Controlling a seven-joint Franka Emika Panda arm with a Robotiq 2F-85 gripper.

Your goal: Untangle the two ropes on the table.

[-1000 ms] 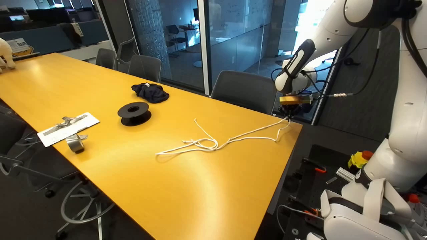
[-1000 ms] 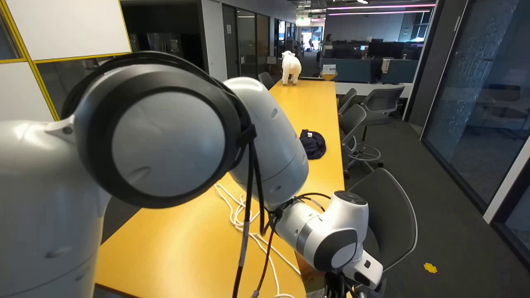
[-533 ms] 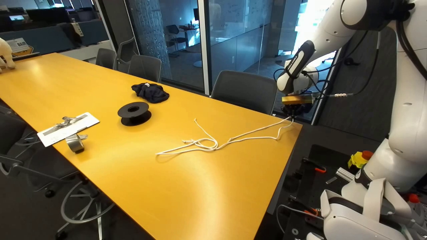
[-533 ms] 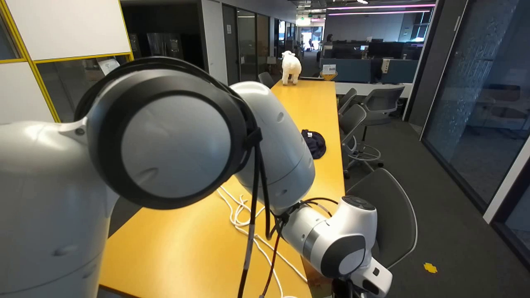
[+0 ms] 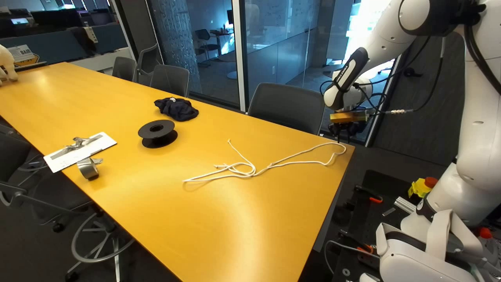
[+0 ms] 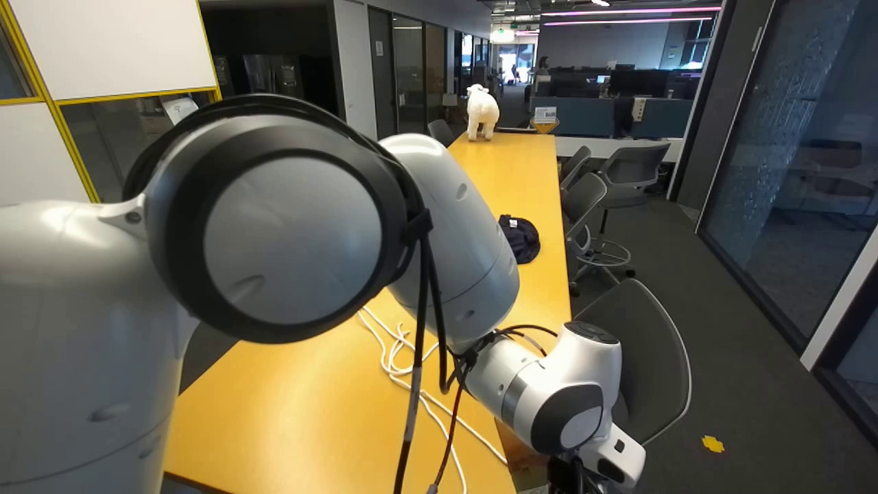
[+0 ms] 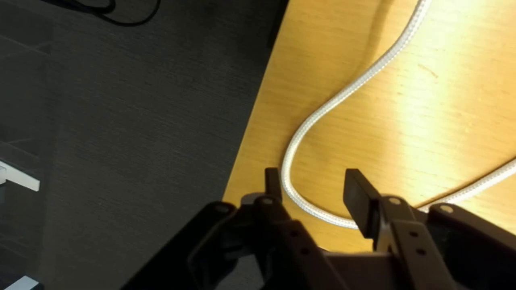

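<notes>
Two whitish ropes lie on the glossy yellow-orange table (image 5: pixel 250 219). In an exterior view, one rope (image 5: pixel 313 161) makes a long loop to the right, its bend near the table corner. The other rope (image 5: pixel 215 178) loops to the left. They cross and tangle in the middle; which strand lies on top is unclear. The tangle (image 6: pixel 391 367) is in plain view. My gripper (image 5: pixel 343 138) is open just above the right loop's bend. In the wrist view, the open gripper's (image 7: pixel 313 175) fingers stand apart, with the rope (image 7: pixel 346 92) curving between them, not gripped.
A black spool (image 5: pixel 157 134) and a dark cloth cap (image 5: pixel 178 109) are left of the ropes. A white board (image 5: pixel 80 152) and a tape roll (image 5: pixel 88 168) lie near the table's long edge. A chair (image 5: pixel 287 107) stands behind. The table edge is close to my gripper.
My gripper shifted slightly right toward the table corner, then opened. The rope bend it held has come free and now lies on the table below the fingers.
</notes>
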